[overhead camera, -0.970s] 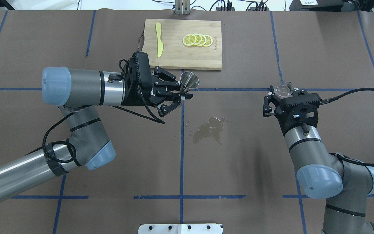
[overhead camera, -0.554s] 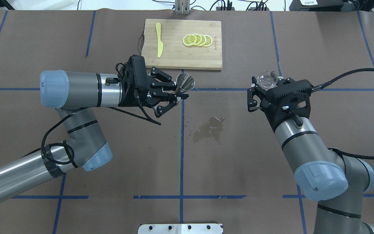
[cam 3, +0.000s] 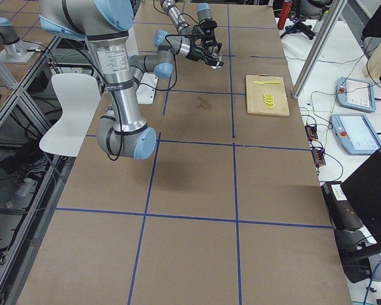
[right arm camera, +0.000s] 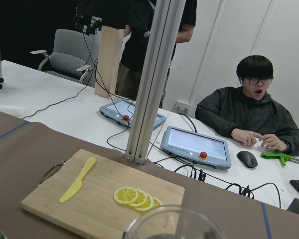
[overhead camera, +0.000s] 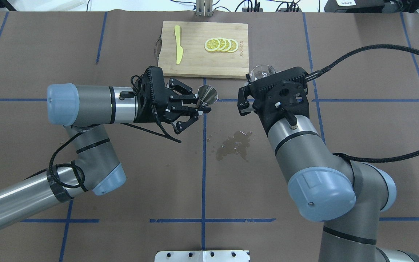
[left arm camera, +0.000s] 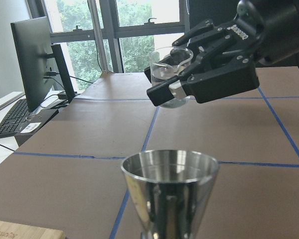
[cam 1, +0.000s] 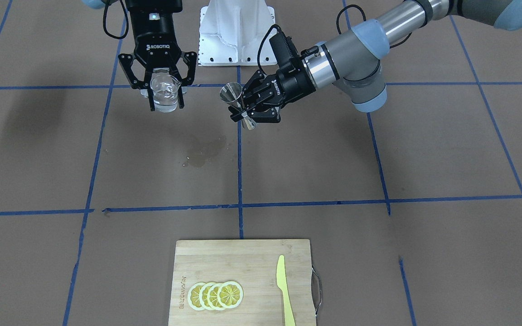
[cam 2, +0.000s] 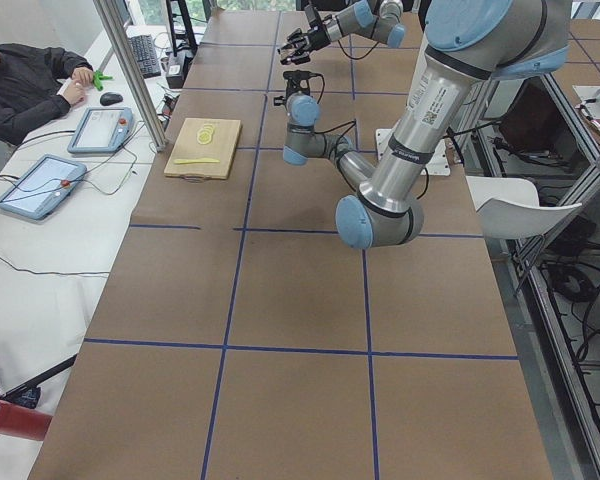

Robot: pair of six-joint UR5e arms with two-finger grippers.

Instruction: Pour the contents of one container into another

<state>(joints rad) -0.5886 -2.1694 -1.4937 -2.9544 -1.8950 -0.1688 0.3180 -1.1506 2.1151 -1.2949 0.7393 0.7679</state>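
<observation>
Since the earlier frame my right claw (cam 1: 166, 107), gripping the glass beaker (cam 1: 165, 90), nears the jigger (cam 1: 232, 93) gripped by my left claw (cam 1: 245, 119); pouring remains undone.

In the overhead view the wrist housing of the right gripper (cam 1: 166, 106), just off the near right corner of the cutting board (overhead camera: 195, 63), covers the glass beaker (overhead camera: 262, 70) except part of its rim. The left wrist view's bottom edge cuts the metal jigger (left arm camera: 169, 194) off below its cup, leaves only a corner of the cutting board, and keeps the left gripper (cam 1: 244, 117) out of sight. In both side views the grippers are too small to judge.
</observation>
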